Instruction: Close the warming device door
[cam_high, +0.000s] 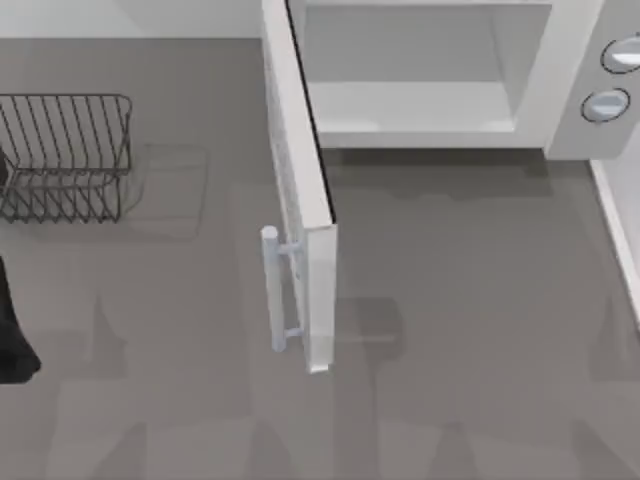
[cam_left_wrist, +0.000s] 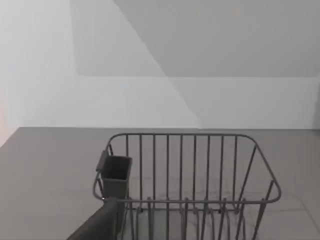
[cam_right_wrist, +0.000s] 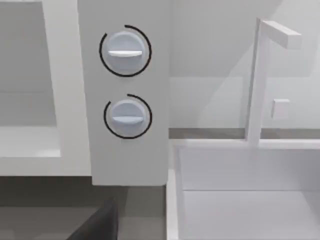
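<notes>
Top view: the warming device (cam_high: 560, 90) sits at the far edge of the table (cam_high: 450, 380), right of centre, its pale cavity (cam_high: 410, 70) facing the near side. The door (cam_high: 300, 180) stands swung fully out, hinged at the cavity's left side, its long axis running from the device toward the near edge, roughly square to the front face. The silver bar handle (cam_high: 272, 290) is on its left face, near the free end. Two round knobs (cam_high: 606, 104) sit on the panel right of the cavity. A dark wire rack (cam_high: 65, 155) stands at the far left, well apart from the door. A dark piece of the left arm (cam_high: 12, 330) shows at the left edge; finger state cannot be told.

Left wrist view: the wire rack (cam_left_wrist: 185, 180) with a small grey cup (cam_left_wrist: 116, 172) hung on its rim; a dark gripper part (cam_left_wrist: 100, 222) shows near it.

Right wrist view: two knobs (cam_right_wrist: 125, 50), one above the other, no readable markings. A white basin (cam_right_wrist: 240, 190) lies just beside the device. A dark gripper part (cam_right_wrist: 97, 225) shows; finger state cannot be told.
</notes>
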